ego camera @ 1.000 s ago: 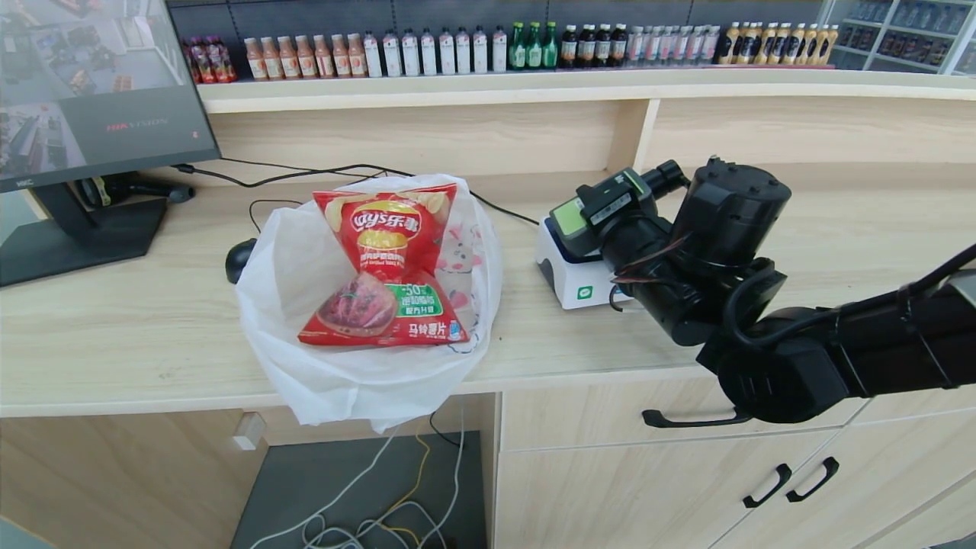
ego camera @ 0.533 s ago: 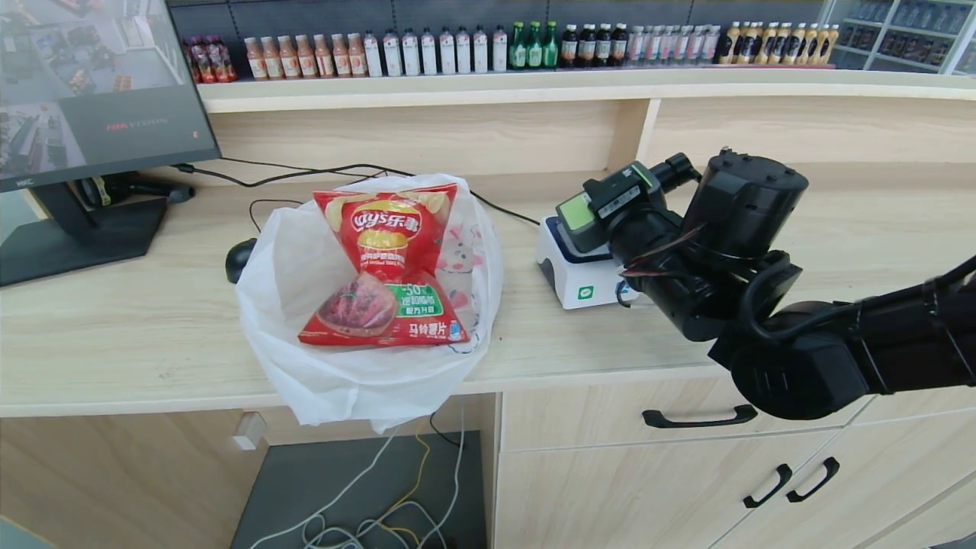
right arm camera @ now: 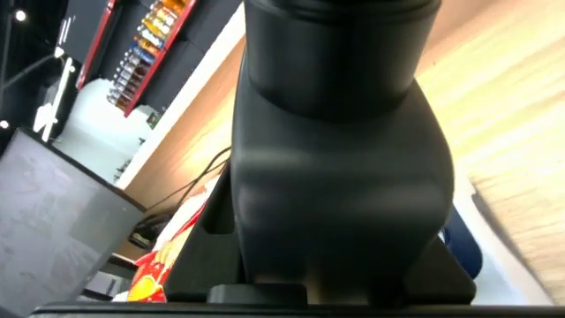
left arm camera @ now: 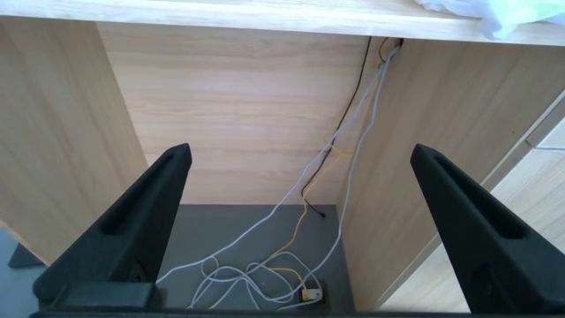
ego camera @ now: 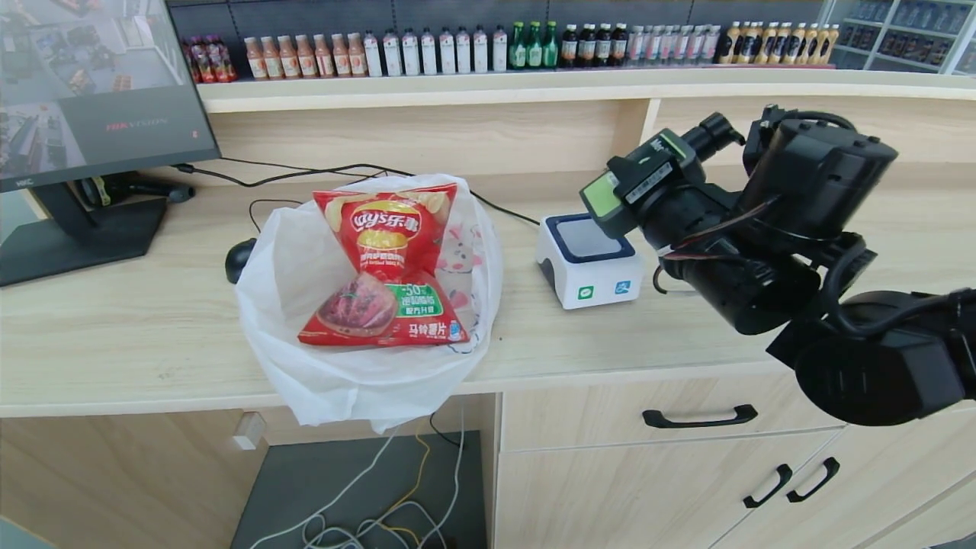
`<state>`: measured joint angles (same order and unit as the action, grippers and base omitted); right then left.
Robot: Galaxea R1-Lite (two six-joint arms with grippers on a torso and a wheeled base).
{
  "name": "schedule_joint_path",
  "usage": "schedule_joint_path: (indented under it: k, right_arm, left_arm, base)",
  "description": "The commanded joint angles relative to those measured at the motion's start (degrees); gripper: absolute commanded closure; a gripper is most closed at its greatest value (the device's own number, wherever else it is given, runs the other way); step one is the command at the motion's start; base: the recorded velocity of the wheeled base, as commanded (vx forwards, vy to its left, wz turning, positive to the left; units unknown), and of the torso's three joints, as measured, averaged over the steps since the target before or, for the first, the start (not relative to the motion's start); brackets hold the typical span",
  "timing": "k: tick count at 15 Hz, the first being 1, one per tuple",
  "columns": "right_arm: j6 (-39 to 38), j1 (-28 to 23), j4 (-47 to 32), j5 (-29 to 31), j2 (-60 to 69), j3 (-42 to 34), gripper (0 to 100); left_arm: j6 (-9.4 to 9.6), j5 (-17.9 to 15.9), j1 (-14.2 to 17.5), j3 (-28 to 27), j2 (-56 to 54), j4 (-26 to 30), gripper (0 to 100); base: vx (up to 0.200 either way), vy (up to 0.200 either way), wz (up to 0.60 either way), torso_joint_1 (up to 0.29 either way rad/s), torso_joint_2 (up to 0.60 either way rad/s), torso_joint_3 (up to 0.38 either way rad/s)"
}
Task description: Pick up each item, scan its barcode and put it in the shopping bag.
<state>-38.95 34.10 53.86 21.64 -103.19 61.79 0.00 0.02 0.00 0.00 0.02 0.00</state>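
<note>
The white plastic shopping bag [ego camera: 305, 366] lies open on the wooden counter [ego camera: 114, 328], hanging over the front edge. A red bag of chips [ego camera: 385, 267] lies in it. The white barcode scanner [ego camera: 587, 267] stands to the right of the bag with its dark window facing up. My right gripper [ego camera: 637, 187] hovers above and just right of the scanner; a dark bulky shape [right arm camera: 335, 150] blocks the right wrist view. My left gripper [left arm camera: 300, 155] is open and holds nothing, low in front of the recess under the counter.
A monitor [ego camera: 91, 84] on its stand sits at the counter's far left, with a black mouse [ego camera: 238, 259] and cables beside the bag. Bottles [ego camera: 496, 46] line the shelf behind. Drawers with black handles [ego camera: 698, 418] sit below, and loose wires [left arm camera: 265, 274] lie on the floor.
My right arm has risen and drawn back to the right, uncovering the scanner's top window. The bag and chips have not moved.
</note>
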Motion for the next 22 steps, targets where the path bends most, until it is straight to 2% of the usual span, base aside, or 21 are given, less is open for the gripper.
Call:
schedule_joint_path:
  k: [1,4,6,7,8,10,13,16,17,19,22]
  right_arm:
    - [3.6,0.2,0.0,-0.4,4.1,-0.7,100]
    - [15.8,1.9,1.9,-0.3,7.1,-4.7,100]
    - [28.5,4.0,10.1,-0.7,7.6,-9.4,100]
    - [30.6,4.2,12.5,-1.3,7.5,-10.9,100]
    - [33.8,4.2,16.3,-2.7,7.5,-14.1,100]
    - [42.1,4.1,22.3,-9.9,7.7,-17.8,100]
    - [45.7,3.3,25.0,-15.3,7.8,-20.7,100]
    - [47.9,2.8,31.0,-15.7,8.1,-29.5,100]
    - [49.4,1.2,32.3,-16.1,8.4,-30.9,100]
    - [49.1,-1.4,32.5,-16.1,8.2,-30.5,100]
    - [47.6,-3.5,32.6,-16.0,6.3,-28.2,100]
  left_arm:
    - [-0.09,0.1,0.0,0.0,0.0,0.0,0]
    - [0.0,0.1,0.0,0.0,0.0,0.0,0]
    - [0.0,0.1,0.0,0.0,0.0,0.0,0]
    - [0.0,0.0,0.0,0.0,0.0,0.0,0]
    - [0.0,0.0,0.0,0.0,0.0,0.0,0]
    - [-0.09,0.0,0.0,0.0,0.0,0.0,0]
    - [0.18,0.0,-0.1,0.0,0.0,0.0,0]
    - [0.0,0.1,-0.1,0.0,0.0,0.0,0]
    - [0.18,0.0,-0.1,0.0,0.0,0.1,0]
    - [0.0,0.1,-0.1,0.0,0.0,0.0,0]
    - [-0.09,0.1,-0.1,0.0,0.0,0.1,0]
  base:
    - [0.0,0.0,0.0,0.0,0.0,0.0]
    - [0.0,0.0,0.0,0.0,0.0,0.0]
    - [0.0,0.0,0.0,0.0,0.0,0.0]
    - [0.0,0.0,0.0,0.0,0.0,0.0]
    - [0.0,0.0,0.0,0.0,0.0,0.0]
    - [0.0,0.0,0.0,0.0,0.0,0.0]
    - [0.0,0.0,0.0,0.0,0.0,0.0]
    - [0.0,0.0,0.0,0.0,0.0,0.0]
    - [0.0,0.0,0.0,0.0,0.0,0.0]
    - [0.0,0.0,0.0,0.0,0.0,0.0]
    - [0.0,0.2,0.0,0.004,0.0,0.002]
